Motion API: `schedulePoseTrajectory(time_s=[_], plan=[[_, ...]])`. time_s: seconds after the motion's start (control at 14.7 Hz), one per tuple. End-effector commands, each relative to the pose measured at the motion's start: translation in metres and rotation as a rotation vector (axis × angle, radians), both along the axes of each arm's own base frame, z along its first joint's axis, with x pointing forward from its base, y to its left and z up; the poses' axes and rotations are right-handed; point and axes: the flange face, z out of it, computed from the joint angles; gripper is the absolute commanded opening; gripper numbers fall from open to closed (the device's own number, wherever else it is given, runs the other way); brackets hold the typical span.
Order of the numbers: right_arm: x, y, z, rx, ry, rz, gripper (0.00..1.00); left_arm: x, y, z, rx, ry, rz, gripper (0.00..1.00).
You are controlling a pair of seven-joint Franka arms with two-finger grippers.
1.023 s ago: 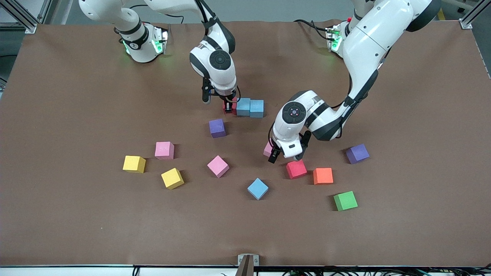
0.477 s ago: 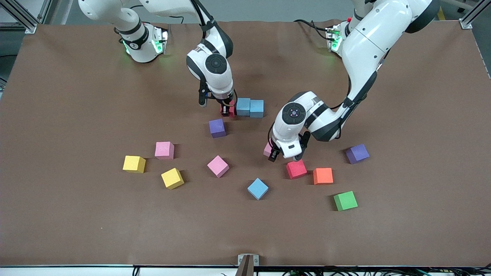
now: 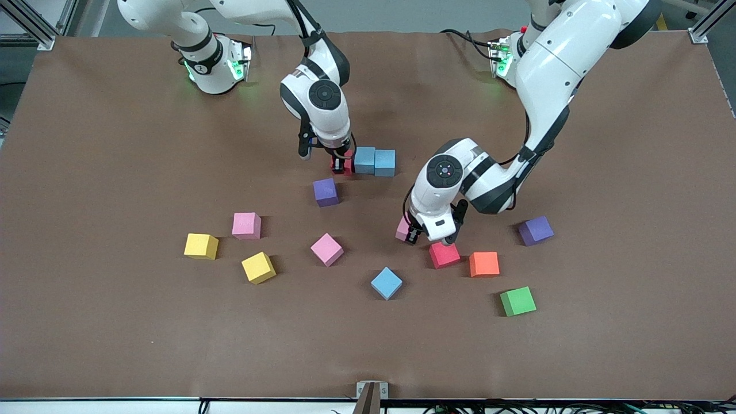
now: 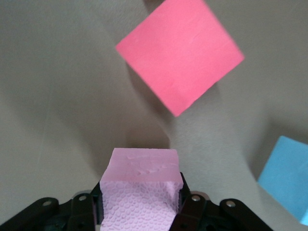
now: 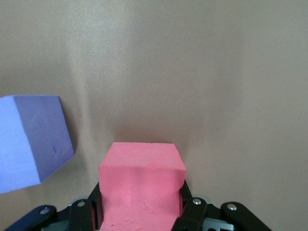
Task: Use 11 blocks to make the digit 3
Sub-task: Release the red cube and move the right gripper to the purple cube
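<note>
My left gripper (image 3: 409, 233) (image 4: 139, 198) is shut on a pale pink block (image 3: 402, 228) (image 4: 142, 188) low at the table, beside a loose red block (image 3: 444, 255) (image 4: 179, 54). My right gripper (image 3: 343, 165) (image 5: 142, 202) is shut on another red block (image 3: 340, 165) (image 5: 142, 185), held low against the end of two touching blue blocks (image 3: 375, 161). A purple block (image 3: 326, 192) (image 5: 31, 140) lies just nearer the front camera than that row. No finished digit 3 shows.
Loose on the brown table (image 3: 115, 322): two pink blocks (image 3: 246, 225) (image 3: 326, 249), two yellow ones (image 3: 201, 246) (image 3: 258, 267), a blue (image 3: 386, 283), an orange (image 3: 484, 264), a second purple (image 3: 535, 230) and a green cube (image 3: 517, 301).
My left gripper has shut on the pale pink block. My right arm has shifted a little with its red block beside the blue pair.
</note>
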Motion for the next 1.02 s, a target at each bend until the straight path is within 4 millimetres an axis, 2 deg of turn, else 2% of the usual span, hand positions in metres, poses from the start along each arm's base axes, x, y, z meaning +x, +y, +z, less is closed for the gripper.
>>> schedulePoseTrajectory(time_s=[0.0,0.27,0.75,0.82,0.89,0.95], plan=[[-0.011,0.010,-0.010,-0.006,-0.003,-0.011,0.00,0.003,0.003,0.026,0.023,-0.047,0.004,0.38],[-0.020,0.016,-0.010,-0.006,-0.003,0.000,0.00,0.006,0.007,0.051,0.038,-0.069,0.010,0.38],[-0.017,0.016,-0.011,-0.002,-0.008,-0.003,0.00,0.009,0.015,0.060,0.054,-0.065,0.029,0.39],[-0.018,0.016,-0.011,-0.003,-0.007,-0.003,0.06,0.009,0.015,0.060,0.055,-0.064,0.029,0.39],[-0.016,0.016,-0.010,-0.001,-0.009,-0.006,0.26,0.009,0.015,0.060,0.055,-0.064,0.029,0.39],[-0.015,0.016,-0.010,0.000,-0.011,-0.005,0.66,0.010,0.015,0.060,0.055,-0.065,0.029,0.38]])
